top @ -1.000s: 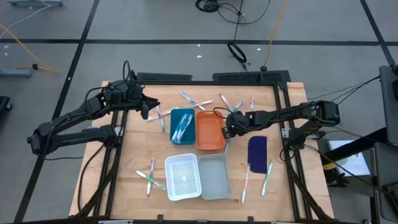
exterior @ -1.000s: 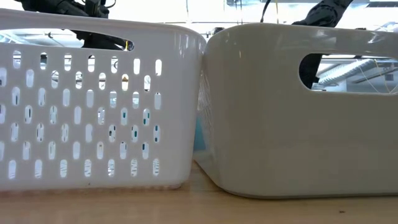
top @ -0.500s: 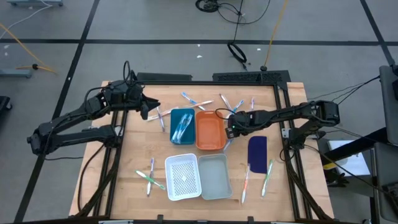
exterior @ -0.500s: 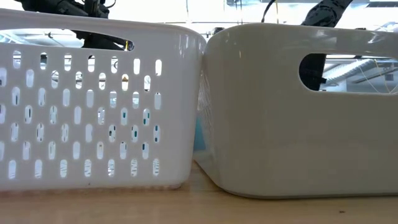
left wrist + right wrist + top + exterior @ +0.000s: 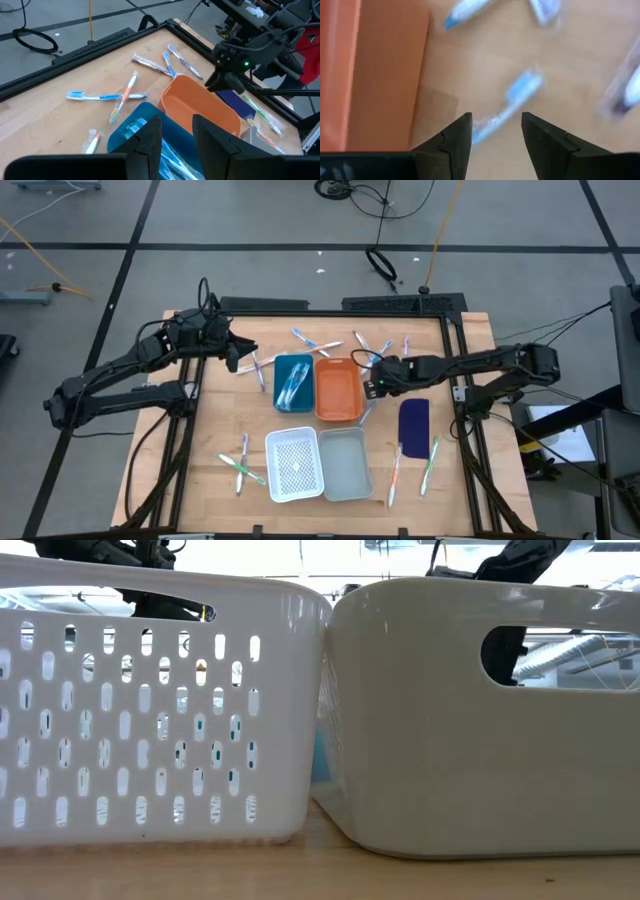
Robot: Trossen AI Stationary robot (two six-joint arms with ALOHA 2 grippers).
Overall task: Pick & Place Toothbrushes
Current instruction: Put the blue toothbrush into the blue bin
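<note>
Slim whitish toothbrushes (image 5: 309, 341) lie scattered flat.

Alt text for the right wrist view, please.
The right gripper, fingers open, hangs over a blue-headed toothbrush lying on the wooden table, beside the orange tray. More toothbrush ends show blurred at the picture's edges.

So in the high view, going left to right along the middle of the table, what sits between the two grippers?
Left gripper → blue tray holding toothbrushes → orange tray → right gripper, open beside the orange tray's right edge.
</note>
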